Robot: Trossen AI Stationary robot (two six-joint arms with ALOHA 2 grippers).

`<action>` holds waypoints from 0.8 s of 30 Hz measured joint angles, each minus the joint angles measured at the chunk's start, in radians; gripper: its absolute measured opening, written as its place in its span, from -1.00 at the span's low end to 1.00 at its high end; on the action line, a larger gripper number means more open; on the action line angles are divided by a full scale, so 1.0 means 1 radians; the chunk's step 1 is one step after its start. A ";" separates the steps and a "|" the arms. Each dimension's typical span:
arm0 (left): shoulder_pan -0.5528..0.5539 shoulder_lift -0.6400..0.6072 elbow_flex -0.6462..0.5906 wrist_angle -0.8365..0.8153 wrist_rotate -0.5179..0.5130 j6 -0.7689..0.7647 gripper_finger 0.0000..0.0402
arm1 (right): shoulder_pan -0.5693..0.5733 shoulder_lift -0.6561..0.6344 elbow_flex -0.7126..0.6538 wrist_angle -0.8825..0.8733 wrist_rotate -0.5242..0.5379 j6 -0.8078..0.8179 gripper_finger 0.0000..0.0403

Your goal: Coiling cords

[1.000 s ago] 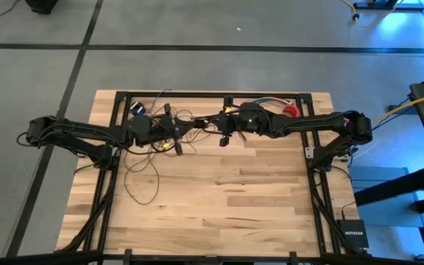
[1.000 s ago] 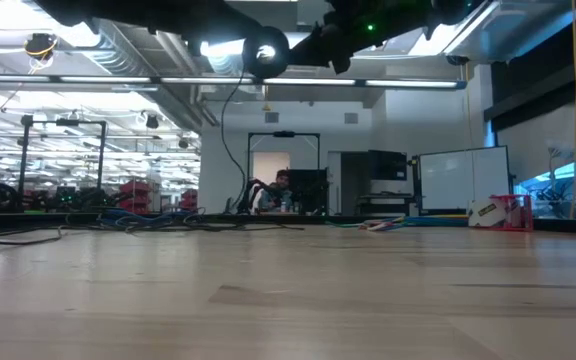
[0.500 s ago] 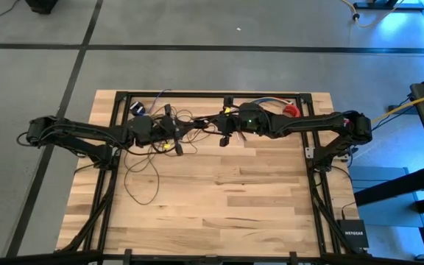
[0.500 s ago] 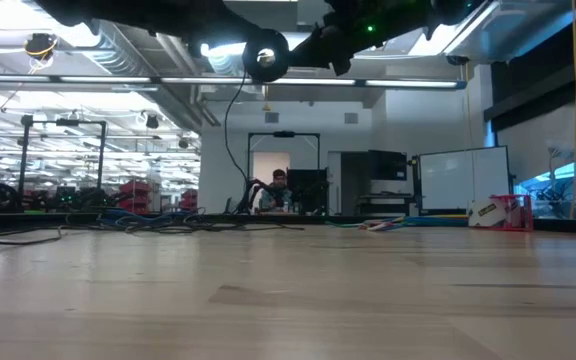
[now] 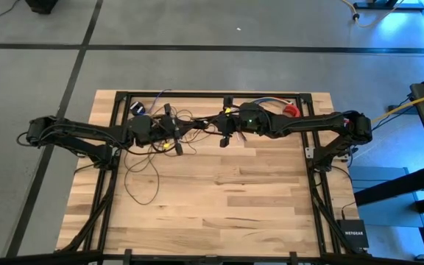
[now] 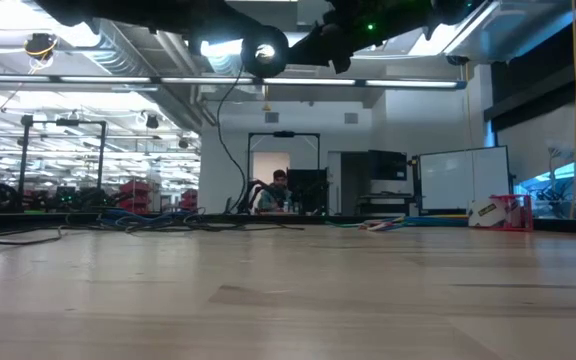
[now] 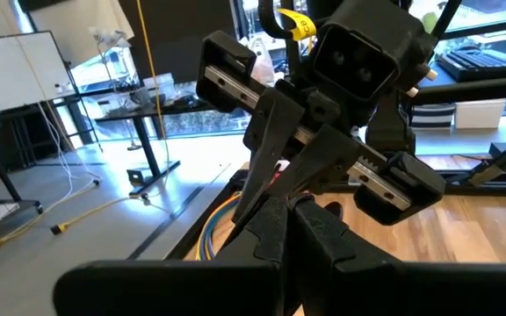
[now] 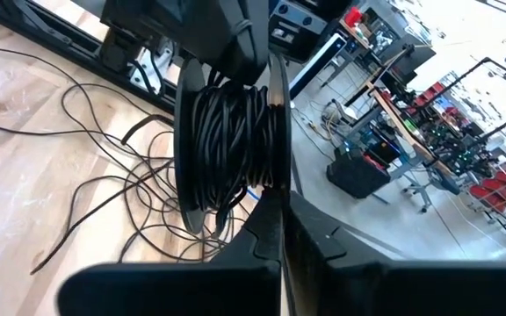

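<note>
While both arms meet above its far edge, wooden table (image 5: 219, 199) carries loose loops of the cords (image 5: 142, 177) at its left, more wound on a black spool (image 8: 227, 140), left gripper (image 7: 288, 215) and right gripper (image 8: 275, 224) jaws together.

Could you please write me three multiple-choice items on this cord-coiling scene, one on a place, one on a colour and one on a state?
1. Where do the loose loops of the cord lie on the table?
A. under the left arm
B. at the near right corner
C. off the table

2. What colour is the cord wound on the spool?
A. yellow
B. black
C. white

3. How is the left tool set?
A. wide open
B. shut
C. out of sight

Key: 1 A, the high view shows the loops there; 2 B, the right wrist view shows dark turns; 3 B, its fingers meet in the left wrist view.
</note>
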 joint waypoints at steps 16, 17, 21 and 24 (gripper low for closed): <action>-0.001 -0.020 0.000 -0.046 0.000 0.053 -0.38 | 0.000 0.000 0.000 -0.005 0.018 -0.004 -0.99; -0.001 -0.023 0.000 -0.047 0.000 0.060 -0.33 | 0.000 0.000 0.000 -0.004 0.018 -0.004 -0.99; -0.001 -0.041 0.000 -0.051 -0.004 0.072 -0.23 | -0.001 0.000 0.000 0.007 0.017 -0.008 -0.98; -0.001 -0.049 0.000 -0.051 -0.004 0.071 -0.23 | -0.001 0.000 0.000 0.018 0.005 -0.023 -0.96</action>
